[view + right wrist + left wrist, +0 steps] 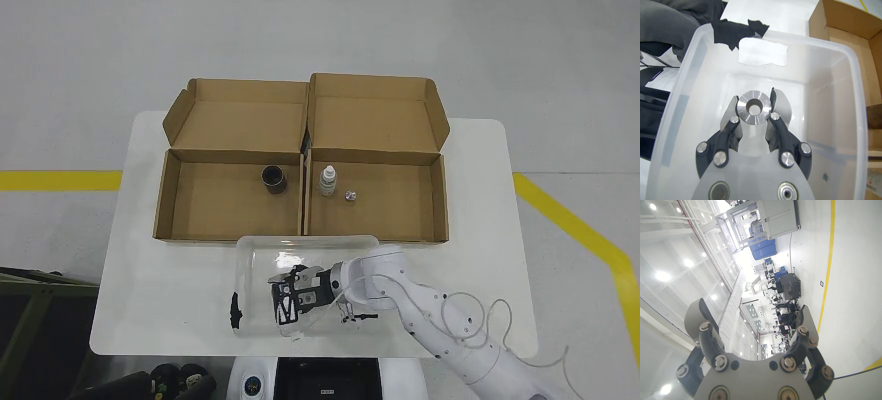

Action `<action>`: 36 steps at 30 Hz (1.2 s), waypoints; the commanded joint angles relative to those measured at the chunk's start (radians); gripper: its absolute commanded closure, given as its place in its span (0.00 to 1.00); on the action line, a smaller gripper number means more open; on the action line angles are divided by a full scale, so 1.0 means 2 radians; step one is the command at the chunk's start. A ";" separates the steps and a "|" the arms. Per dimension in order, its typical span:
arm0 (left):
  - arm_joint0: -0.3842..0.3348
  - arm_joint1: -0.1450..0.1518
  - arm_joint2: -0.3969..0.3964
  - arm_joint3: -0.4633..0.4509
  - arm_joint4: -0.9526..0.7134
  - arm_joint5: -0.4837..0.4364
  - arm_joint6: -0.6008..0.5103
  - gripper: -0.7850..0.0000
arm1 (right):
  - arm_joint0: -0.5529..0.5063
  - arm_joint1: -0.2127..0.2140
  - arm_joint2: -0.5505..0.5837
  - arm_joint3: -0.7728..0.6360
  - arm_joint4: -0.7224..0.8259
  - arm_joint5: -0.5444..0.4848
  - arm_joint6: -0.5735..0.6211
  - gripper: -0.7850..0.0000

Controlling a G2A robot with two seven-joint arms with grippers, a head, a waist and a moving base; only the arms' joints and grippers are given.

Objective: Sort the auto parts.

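My right gripper (754, 108) is inside the clear plastic bin (855, 79), shut on a round silver metal part (754, 107) with a hole through its middle. In the top view the right gripper (293, 298) is raised above the bin's floor at the table's front. Two open cardboard boxes stand behind it: the left box (200, 205) holds a dark cylindrical part (273, 179), the right box (400, 205) holds a small white part (328, 180) and a tiny silver part (350, 195). My left gripper (753, 311) is open, pointing about level out across the room, with nothing between its fingers.
Black tape (734, 34) and a white label (762, 55) stick to the bin's left wall. The box flaps (300, 110) stand open toward the table's back edge. Bare white table (150, 290) lies to the left and right of the bin.
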 commanded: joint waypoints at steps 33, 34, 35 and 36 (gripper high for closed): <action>0.000 0.000 0.000 0.000 0.000 0.000 0.000 0.00 | -0.021 0.025 0.092 -0.119 0.023 0.020 -0.081 1.00; 0.000 0.000 0.000 0.000 0.000 0.000 0.000 0.00 | -0.021 0.025 0.093 -0.120 0.023 0.021 -0.081 1.00; 0.000 0.000 0.000 0.000 0.000 0.000 0.000 0.00 | -0.022 0.025 0.093 -0.122 0.024 0.023 -0.083 1.00; 0.000 0.000 0.000 0.000 0.000 0.000 0.000 0.00 | -0.022 0.025 0.094 -0.123 0.025 0.024 -0.085 1.00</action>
